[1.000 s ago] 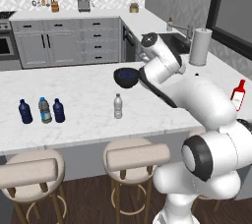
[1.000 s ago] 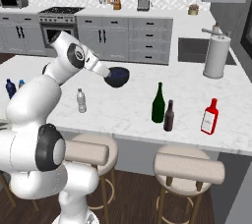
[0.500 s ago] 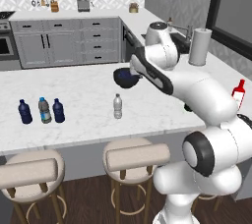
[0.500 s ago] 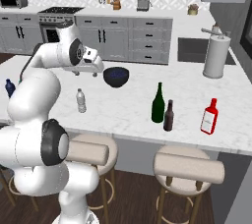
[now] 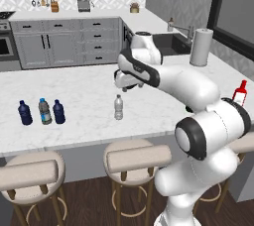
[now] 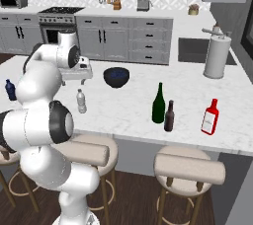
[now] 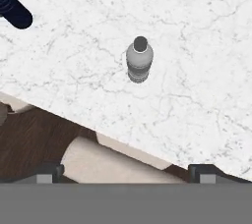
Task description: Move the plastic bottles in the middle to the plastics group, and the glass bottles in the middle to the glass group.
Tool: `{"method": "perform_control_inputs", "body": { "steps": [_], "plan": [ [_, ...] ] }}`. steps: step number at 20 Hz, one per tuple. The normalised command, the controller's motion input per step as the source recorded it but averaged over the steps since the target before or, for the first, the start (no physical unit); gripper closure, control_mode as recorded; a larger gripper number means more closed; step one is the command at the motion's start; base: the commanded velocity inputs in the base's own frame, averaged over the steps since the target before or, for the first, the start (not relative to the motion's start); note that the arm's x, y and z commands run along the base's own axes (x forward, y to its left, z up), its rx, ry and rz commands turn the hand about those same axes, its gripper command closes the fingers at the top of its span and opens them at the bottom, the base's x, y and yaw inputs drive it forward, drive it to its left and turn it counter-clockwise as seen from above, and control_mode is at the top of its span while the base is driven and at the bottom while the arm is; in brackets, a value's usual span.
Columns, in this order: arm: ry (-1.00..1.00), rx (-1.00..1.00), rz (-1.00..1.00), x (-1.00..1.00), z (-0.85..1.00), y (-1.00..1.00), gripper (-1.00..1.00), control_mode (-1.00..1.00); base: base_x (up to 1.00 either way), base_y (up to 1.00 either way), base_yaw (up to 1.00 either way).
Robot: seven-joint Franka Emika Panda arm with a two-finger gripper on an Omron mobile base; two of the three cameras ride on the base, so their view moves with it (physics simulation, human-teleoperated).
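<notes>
A clear greyish plastic bottle (image 5: pixel 118 107) (image 6: pixel 81 101) (image 7: pixel 139 60) with a dark grey cap stands alone near the counter's front edge. My gripper (image 5: pixel 128 85) (image 6: pixel 81 75) (image 7: pixel 126 173) hovers above and slightly behind it, open and holding nothing. Far left stand two dark blue bottles (image 5: pixel 25 113) (image 5: pixel 59 112) with a blue-labelled clear bottle (image 5: pixel 45 111) between them. One dark blue bottle (image 7: pixel 15 9) shows at the hand view's top left. A tall green bottle (image 6: pixel 158 103) stands beside a small brown bottle (image 6: pixel 169 116), with a red bottle (image 6: pixel 210 117) (image 5: pixel 240 92) further right.
A black bowl (image 6: pixel 116 77) sits on the marble counter (image 6: pixel 123 110) just behind the clear bottle. A paper-towel holder (image 6: pixel 217 56) (image 5: pixel 201 46) stands by the sink at the back right. Round stools (image 5: pixel 130 159) line the counter's front edge.
The arm has swung left, carrying the hand from beside the bowl to above the clear bottle. The jaws have stayed open and no bottle has moved.
</notes>
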Motion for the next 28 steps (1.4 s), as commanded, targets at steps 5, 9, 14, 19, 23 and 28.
{"method": "perform_control_inputs", "body": {
  "steps": [5, 9, 14, 19, 23, 28],
  "plan": [
    [0.08, -0.03, 0.09, 0.31, -0.29, 0.39, -1.0, -1.0, 0.0, 0.0, 0.0],
    [0.0, -0.08, 0.0, 0.46, -0.19, 0.05, -1.0, -1.0, 0.0, 0.0, 0.0],
    [0.0, -0.01, 0.0, 0.39, -0.26, 0.0, -1.0, -1.0, 0.0, 0.0, 0.0],
    [0.0, 0.0, 0.0, 0.51, -0.43, 0.0, -1.0, -1.0, 0.0, 0.0, 0.0],
    [-0.01, 0.0, 0.0, 0.4, -0.3, 0.01, -1.0, -1.0, 0.0, 0.0, 0.0],
    [-0.06, 0.0, 0.0, 0.1, -0.28, 0.02, -1.0, -1.0, 0.0, 0.0, 0.0]
  ]
}}
